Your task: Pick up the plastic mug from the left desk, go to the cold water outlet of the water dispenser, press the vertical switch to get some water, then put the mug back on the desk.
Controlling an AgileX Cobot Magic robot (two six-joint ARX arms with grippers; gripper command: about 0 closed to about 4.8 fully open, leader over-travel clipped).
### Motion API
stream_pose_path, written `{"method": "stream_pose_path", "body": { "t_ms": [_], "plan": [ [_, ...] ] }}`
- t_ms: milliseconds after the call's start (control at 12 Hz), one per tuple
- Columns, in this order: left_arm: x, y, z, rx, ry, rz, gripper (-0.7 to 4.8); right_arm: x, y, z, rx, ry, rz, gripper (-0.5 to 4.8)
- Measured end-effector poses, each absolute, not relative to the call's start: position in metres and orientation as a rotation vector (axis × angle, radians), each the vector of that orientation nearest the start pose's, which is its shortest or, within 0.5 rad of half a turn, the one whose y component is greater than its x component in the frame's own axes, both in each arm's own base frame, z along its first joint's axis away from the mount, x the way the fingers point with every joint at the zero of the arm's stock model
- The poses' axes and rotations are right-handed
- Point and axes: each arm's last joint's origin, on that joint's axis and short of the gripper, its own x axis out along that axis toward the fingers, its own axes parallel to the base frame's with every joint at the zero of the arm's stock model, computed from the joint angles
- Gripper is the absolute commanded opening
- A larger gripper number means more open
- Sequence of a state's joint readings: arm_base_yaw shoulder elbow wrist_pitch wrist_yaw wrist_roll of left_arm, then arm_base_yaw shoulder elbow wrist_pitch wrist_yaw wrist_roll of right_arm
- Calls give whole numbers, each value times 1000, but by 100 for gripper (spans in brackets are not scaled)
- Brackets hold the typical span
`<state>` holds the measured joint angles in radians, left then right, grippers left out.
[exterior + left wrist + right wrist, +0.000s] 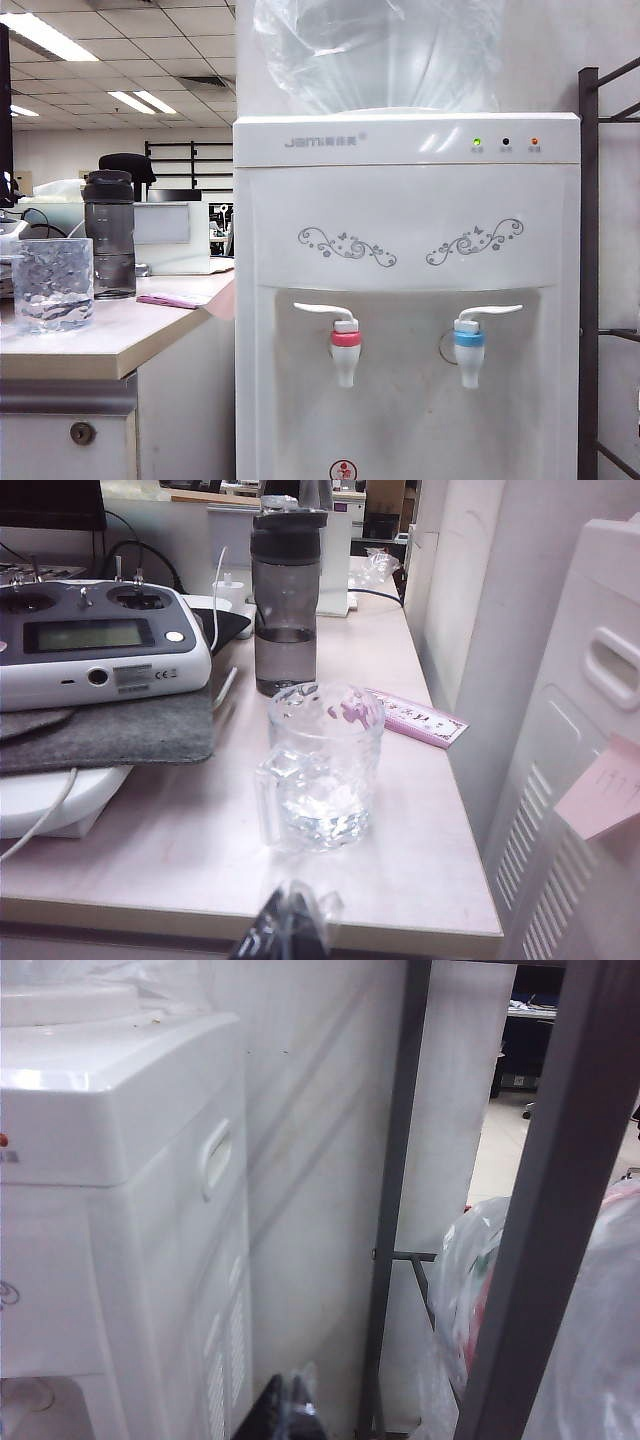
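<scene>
At the near desk edge, left gripper (pixel 285 930): dark fingertips pressed together, holding nothing; it hangs just in front of the mug, apart from it
Right gripper (pixel 288 1410): only dark tips show, low beside the dispenser's side wall; they are closed
Mug (pixel 318 770): clear, dimpled, upright on the desk, handle turned toward the remote side; free of both grippers
Desk (pixel 200 850): pale top, white front with a round keyhole (pixel 82 433)
Bottle (pixel 287 595): smoky grey, black lid, upright just behind the mug
Remote control (pixel 95 645): on a grey felt mat (pixel 110 730), beside the mug
Pink strip (pixel 420 718): flat near the bottle
Dispenser (pixel 405 240): right of the desk; jug (pixel 380 50) on top
Blue tap (pixel 469 355): white lever (pixel 490 312) untouched; red tap (pixel 345 355) to its left
</scene>
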<state>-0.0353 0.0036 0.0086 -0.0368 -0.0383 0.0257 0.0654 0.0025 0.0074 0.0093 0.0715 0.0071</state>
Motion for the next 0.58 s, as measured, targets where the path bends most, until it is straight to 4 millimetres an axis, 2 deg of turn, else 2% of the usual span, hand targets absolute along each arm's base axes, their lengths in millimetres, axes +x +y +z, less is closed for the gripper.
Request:
{"method": "stream_pose_path", "body": {
  "t_ms": [334,418,501,585],
  "plan": [
    [97,-2,164,27,19,3,-6,97,4,167,8,-14,-6,-1],
    [97,-2,165,26,6,4,-6,96,4,171,65,-20,-5,-1],
    [97,-2,165,25,5,8,-6,95,4,178,79,-39,-4,-1],
    [97,-2,167,-7,2,14,-6,90,4,200,105,-118,0,-1]
  ]
}}
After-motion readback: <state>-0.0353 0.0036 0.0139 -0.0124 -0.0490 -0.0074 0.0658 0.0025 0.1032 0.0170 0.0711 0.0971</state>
